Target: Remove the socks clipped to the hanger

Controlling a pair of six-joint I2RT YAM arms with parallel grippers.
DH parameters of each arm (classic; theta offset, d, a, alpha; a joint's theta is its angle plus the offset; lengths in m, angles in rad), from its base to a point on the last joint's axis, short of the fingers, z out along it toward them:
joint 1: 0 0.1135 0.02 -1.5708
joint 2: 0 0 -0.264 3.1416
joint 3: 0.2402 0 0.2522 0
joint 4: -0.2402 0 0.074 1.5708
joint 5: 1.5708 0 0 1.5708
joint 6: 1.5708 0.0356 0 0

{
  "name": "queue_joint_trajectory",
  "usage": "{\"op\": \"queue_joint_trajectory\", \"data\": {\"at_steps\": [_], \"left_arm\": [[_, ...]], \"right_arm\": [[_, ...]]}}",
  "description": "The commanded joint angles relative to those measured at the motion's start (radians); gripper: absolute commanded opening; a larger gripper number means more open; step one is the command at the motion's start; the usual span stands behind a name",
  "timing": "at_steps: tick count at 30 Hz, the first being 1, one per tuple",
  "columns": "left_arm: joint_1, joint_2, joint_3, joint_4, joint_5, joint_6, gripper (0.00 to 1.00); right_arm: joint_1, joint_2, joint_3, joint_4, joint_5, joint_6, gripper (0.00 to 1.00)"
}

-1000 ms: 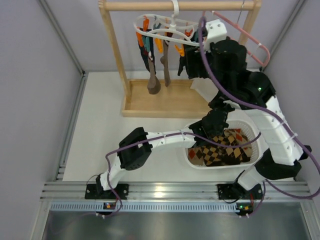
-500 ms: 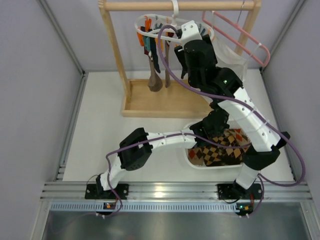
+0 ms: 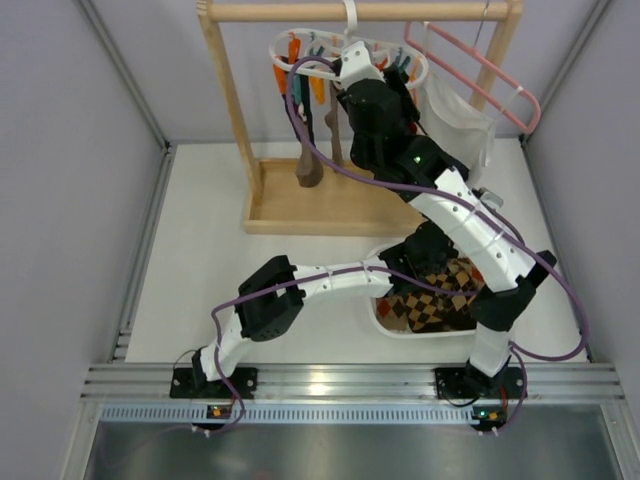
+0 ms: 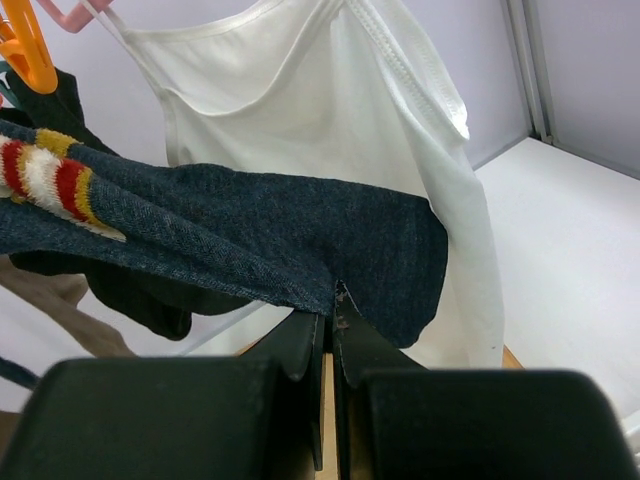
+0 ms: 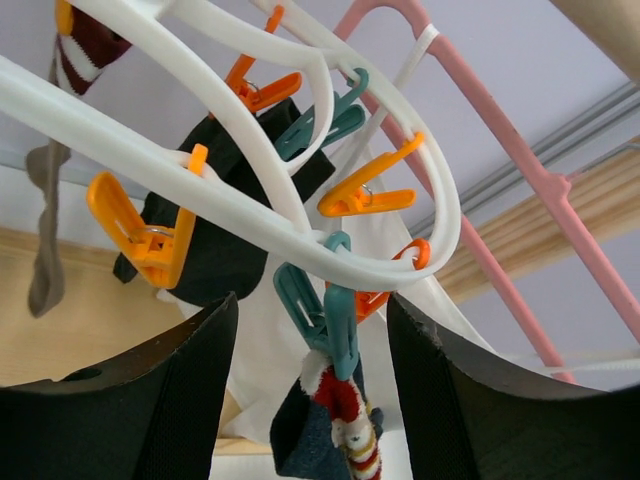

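Observation:
The white looped hanger hangs from the wooden rack with socks in its orange and teal clips. In the right wrist view a teal clip on the hanger pinches the red, white and yellow striped cuff of a navy sock. My right gripper is open, one finger on each side of that clip with a gap on both sides. My left gripper is shut on the far end of the navy sock. A black sock and a brown sock hang clipped nearby.
A pink hanger carries a white garment right beside the navy sock. The wooden rack has a tray base. A white basket of argyle cloth sits under both arms. Grey walls close in both sides.
My right arm has swung left along the hanger and its jaws have narrowed around the teal clip. The left arm has stayed put, still gripping the sock.

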Motion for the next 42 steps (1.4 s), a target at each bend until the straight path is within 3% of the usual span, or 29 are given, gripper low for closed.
{"op": "queue_joint_trajectory", "data": {"at_steps": [1, 11, 25, 29, 33, 37, 40, 41, 42], "left_arm": [[-0.043, -0.032, -0.032, -0.03, 0.085, -0.042, 0.0], [-0.032, -0.046, -0.056, -0.028, 0.11, -0.089, 0.0], [-0.024, -0.079, -0.095, -0.028, 0.134, -0.118, 0.0], [-0.021, -0.083, -0.102, -0.03, 0.142, -0.126, 0.0], [-0.017, -0.087, -0.113, -0.03, 0.142, -0.143, 0.0], [-0.014, -0.105, -0.148, -0.03, 0.13, -0.157, 0.0], [-0.014, -0.185, -0.214, -0.034, 0.14, -0.219, 0.0], [-0.015, -0.214, -0.28, -0.037, 0.151, -0.245, 0.0], [-0.015, -0.251, -0.321, -0.04, 0.16, -0.302, 0.0]], "right_arm": [[-0.008, -0.011, -0.007, 0.111, 0.052, -0.049, 0.59], [-0.031, -0.027, -0.113, 0.249, 0.086, -0.121, 0.55], [-0.041, -0.039, -0.161, 0.367, 0.09, -0.181, 0.41], [-0.034, -0.04, -0.161, 0.4, 0.09, -0.206, 0.25], [-0.027, -0.037, -0.161, 0.403, 0.09, -0.212, 0.21], [-0.019, -0.05, -0.162, 0.381, 0.083, -0.18, 0.24], [-0.013, -0.077, -0.169, 0.308, 0.052, -0.108, 0.38], [-0.007, -0.099, -0.184, 0.294, 0.046, -0.092, 0.51], [-0.005, -0.114, -0.199, 0.286, 0.034, -0.082, 0.53]]}}
